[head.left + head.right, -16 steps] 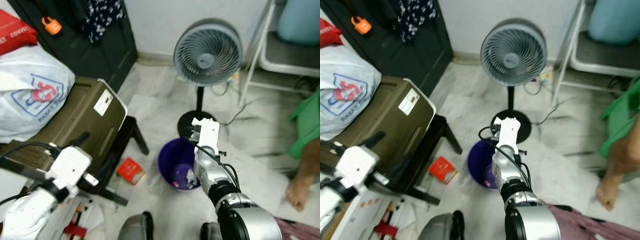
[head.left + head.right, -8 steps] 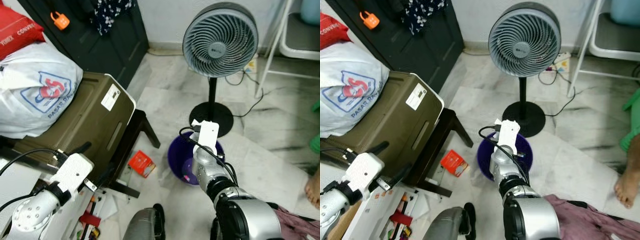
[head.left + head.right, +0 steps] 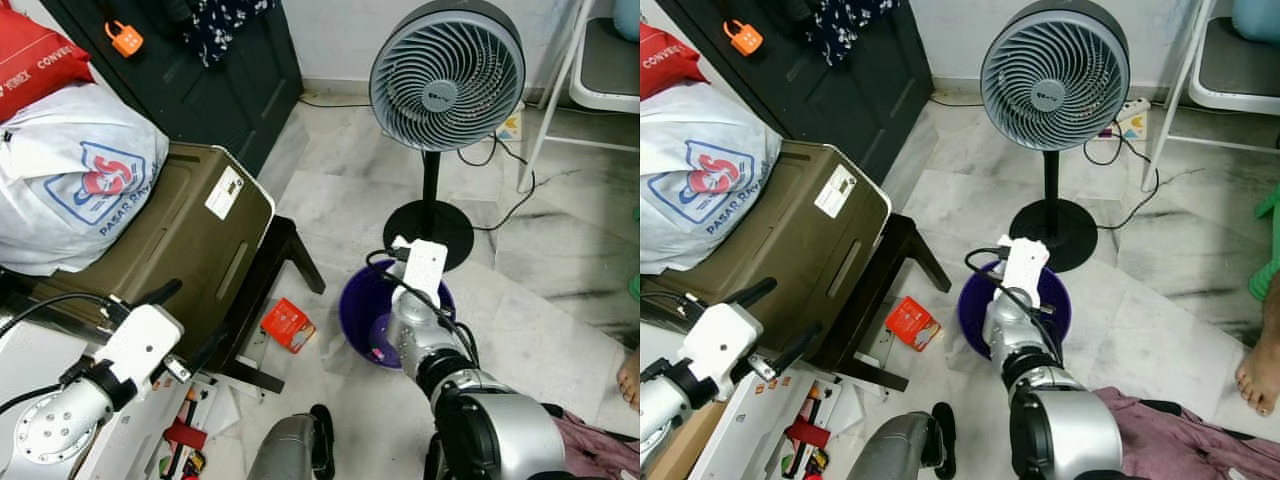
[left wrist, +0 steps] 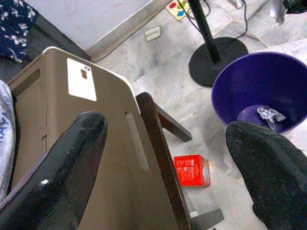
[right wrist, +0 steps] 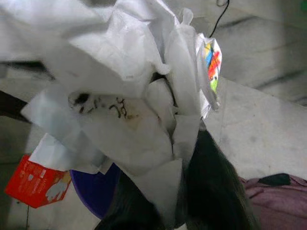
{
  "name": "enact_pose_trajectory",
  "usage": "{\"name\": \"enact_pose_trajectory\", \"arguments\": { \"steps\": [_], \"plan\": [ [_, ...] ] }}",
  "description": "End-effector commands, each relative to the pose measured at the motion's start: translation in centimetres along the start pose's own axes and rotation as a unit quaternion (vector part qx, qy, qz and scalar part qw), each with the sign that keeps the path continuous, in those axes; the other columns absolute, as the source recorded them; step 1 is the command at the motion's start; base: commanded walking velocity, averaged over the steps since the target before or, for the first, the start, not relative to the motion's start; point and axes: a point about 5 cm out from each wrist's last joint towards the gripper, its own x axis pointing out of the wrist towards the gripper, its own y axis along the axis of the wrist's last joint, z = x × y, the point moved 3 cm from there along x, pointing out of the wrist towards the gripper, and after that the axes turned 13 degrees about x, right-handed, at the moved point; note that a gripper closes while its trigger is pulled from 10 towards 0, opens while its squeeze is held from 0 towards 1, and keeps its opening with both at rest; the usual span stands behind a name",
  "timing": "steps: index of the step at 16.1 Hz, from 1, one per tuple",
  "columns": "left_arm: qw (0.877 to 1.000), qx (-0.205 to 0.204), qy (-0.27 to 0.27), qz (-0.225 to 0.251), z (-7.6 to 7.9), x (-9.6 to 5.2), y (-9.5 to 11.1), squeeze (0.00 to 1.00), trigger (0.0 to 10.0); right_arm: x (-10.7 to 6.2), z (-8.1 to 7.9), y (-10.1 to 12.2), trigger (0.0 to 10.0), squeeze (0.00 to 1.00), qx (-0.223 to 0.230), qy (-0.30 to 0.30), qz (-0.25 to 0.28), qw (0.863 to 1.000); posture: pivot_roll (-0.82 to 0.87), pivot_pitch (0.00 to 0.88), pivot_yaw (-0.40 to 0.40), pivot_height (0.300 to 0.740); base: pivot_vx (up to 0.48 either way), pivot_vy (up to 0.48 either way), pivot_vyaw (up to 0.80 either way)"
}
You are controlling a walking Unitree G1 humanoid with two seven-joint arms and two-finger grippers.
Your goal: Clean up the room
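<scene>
Since a second ago the whole scene has slid up and right in the head views, which is the camera shifting, and the right arm now reaches lower so that its white wrist block sits right over the round purple plastic bin (image 3: 372,322) instead of above it near the fan base

Largest in the head views is the olive-brown hard case (image 3: 170,250), lying tilted on a dark wooden stool (image 3: 275,290) at centre left, with a white printed plastic sack (image 3: 70,180) resting on it at the upper left and a red bag (image 3: 35,60) behind that. A grey pedestal fan (image 3: 447,75) stands at the upper centre on a black round base, on the pale marble floor (image 3: 570,240). A dark cabinet door (image 3: 215,70) with an orange padlock (image 3: 126,39) closes the upper left corner

The purple bin sits low at centre, just in front of the fan base, with scraps of paper inside it. The right gripper (image 5: 192,163) is clenched on a crumpled white tissue wad (image 5: 134,91) with a small colourful wrapper at its edge, held directly above the bin. A small red cardboard box (image 3: 287,325) lies on the floor between the stool leg and the bin, apart from both

The left gripper (image 4: 168,158), at the lower left of the head views, hangs spread wide with nothing between its black fingers (image 4: 62,163), over the case and stool
</scene>
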Motion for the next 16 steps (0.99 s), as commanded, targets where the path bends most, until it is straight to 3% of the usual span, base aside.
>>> {"name": "enact_pose_trajectory", "arguments": {
  "steps": [1,16],
  "plan": [
    [1.000,0.006,0.001,-0.013,-0.50,-0.52,-0.31,0.00,10.0,-0.50,-0.82,-0.84,10.0,1.00,0.005,0.006,-0.016,1.000,0.38,0.239,0.260,0.740,0.000,0.000,0.00],
    [1.000,-0.003,-0.001,-0.012,-0.18,-0.07,-0.37,0.00,10.0,-0.36,-0.66,-0.58,10.0,1.00,0.013,0.007,-0.010,1.000,0.36,0.235,0.260,0.740,0.000,0.000,0.00]
  ]
}}
